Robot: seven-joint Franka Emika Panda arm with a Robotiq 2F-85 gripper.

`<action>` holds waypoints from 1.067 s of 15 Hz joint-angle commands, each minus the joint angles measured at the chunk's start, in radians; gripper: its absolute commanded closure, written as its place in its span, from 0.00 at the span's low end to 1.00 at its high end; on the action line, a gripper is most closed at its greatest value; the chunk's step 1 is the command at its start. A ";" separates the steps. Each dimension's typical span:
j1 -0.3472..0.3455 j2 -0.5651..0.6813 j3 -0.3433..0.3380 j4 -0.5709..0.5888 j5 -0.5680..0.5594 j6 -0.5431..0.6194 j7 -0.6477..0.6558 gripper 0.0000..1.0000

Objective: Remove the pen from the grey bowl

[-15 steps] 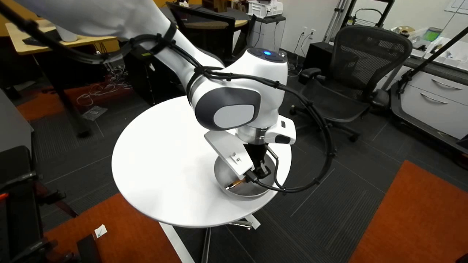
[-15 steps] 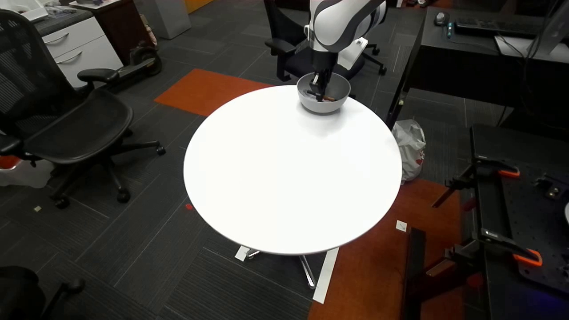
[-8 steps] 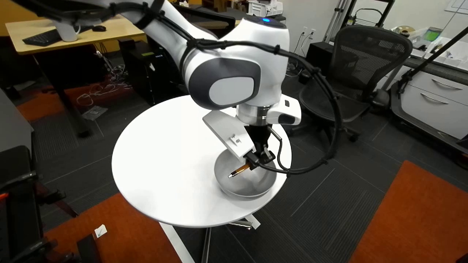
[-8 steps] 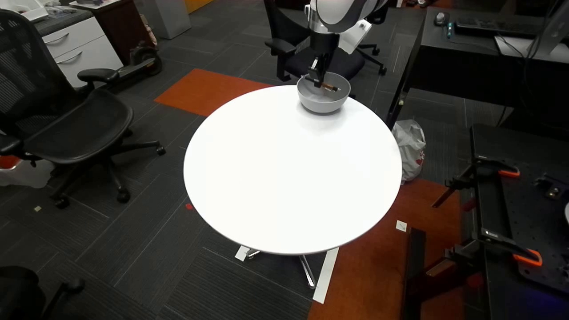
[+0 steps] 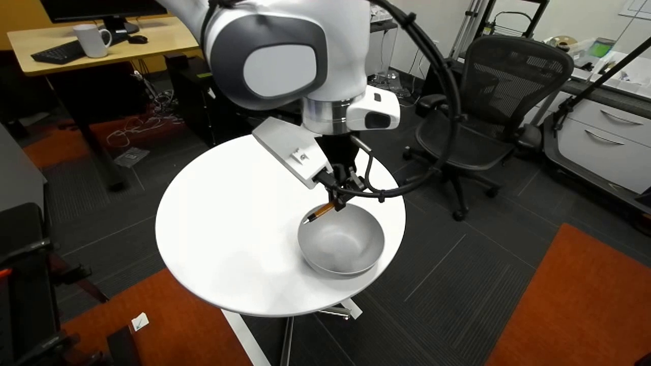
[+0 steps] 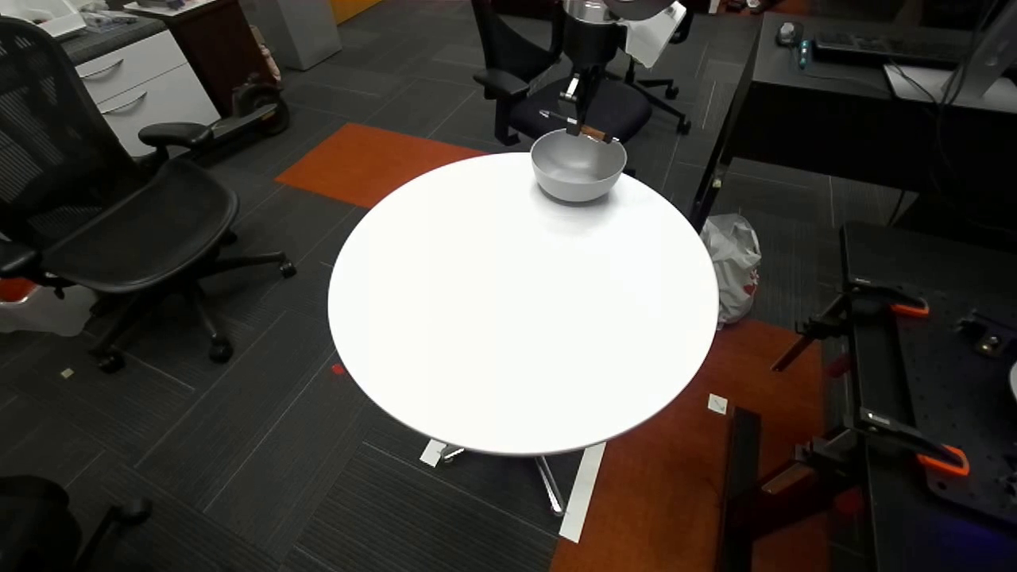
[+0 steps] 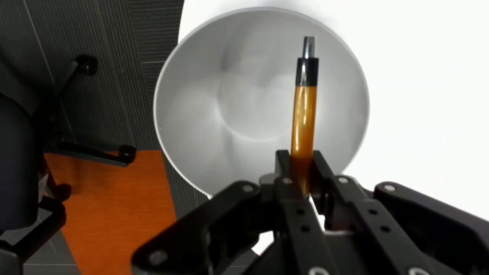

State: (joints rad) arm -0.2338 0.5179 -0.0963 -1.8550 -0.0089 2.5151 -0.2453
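Wrist view gives me the claw [image 7: 300,162] pinching the pen [image 7: 304,110] by its orange body, the dark-banded, silver-tipped end reaching out across the grey bowl [image 7: 191,114]. Both exterior views show me the pen raised above the bowl, the round white counter [image 5: 229,218] beneath the bowl and, in an exterior view, a black chair [image 6: 624,107] beyond it.

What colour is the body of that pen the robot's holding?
Amber-orange; the pen's body shows best in the wrist view.
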 commanded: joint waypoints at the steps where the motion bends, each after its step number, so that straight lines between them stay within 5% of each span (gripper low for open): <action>1: 0.056 -0.119 -0.013 -0.160 -0.048 0.083 0.059 0.96; 11: 0.131 -0.309 0.003 -0.442 -0.068 0.108 0.128 0.96; 16: 0.144 -0.298 0.021 -0.502 -0.058 0.142 0.142 0.96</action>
State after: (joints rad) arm -0.1047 0.2433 -0.0845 -2.3025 -0.0690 2.6299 -0.1309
